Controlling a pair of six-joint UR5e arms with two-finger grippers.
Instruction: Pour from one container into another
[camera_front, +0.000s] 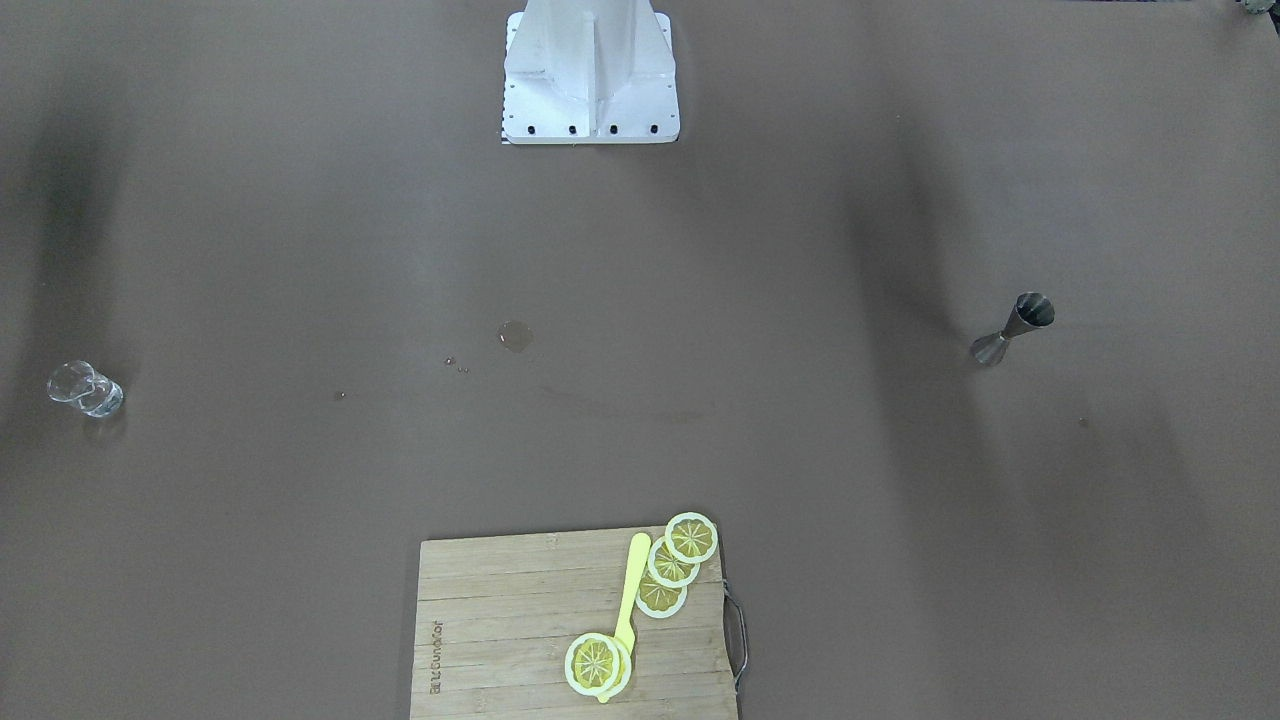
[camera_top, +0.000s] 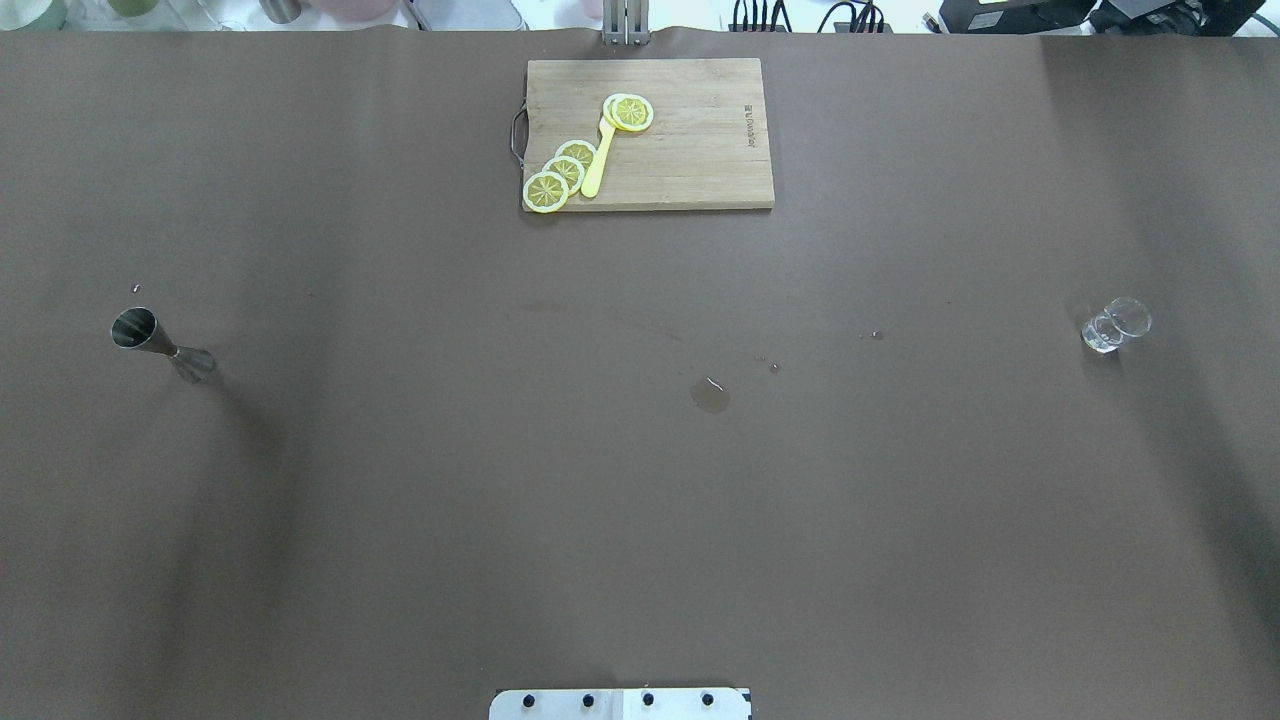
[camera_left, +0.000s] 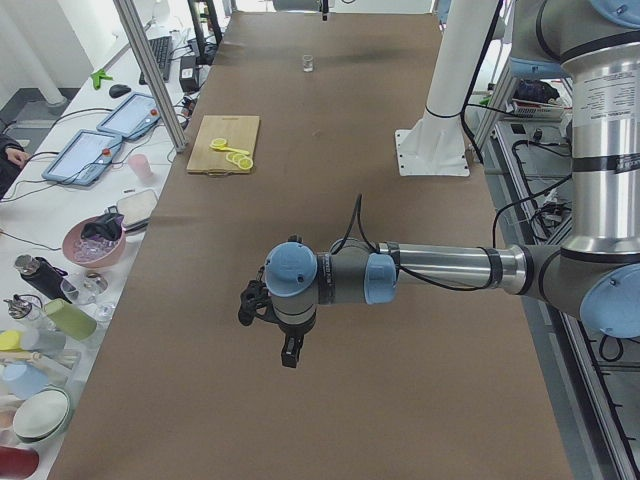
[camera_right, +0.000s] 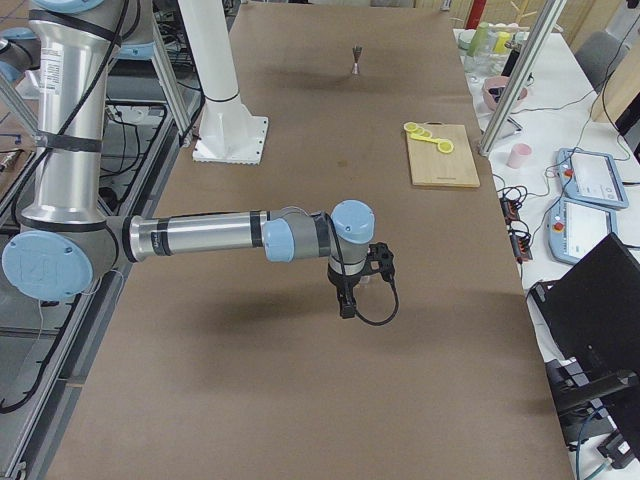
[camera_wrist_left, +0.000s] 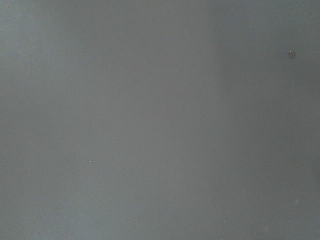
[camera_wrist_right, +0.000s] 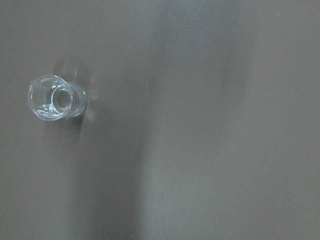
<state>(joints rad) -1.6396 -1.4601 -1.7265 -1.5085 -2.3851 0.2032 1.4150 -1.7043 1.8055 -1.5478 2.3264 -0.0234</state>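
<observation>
While both arms are held above the table (camera_top: 640, 520), the steel jigger (camera_top: 150, 337) is seen upright at its left end and the small clear glass (camera_top: 1115, 325) at its right end. For the left gripper (camera_left: 290, 354) and the right gripper (camera_right: 346, 304), whether the claws are wide or narrow cannot be told.

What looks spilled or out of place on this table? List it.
A small puddle lies near the middle of the table, with a few droplets beside it, well away from the steel jigger and the small glass, both upright. It looks like a spill. Nothing else stands out.
</observation>
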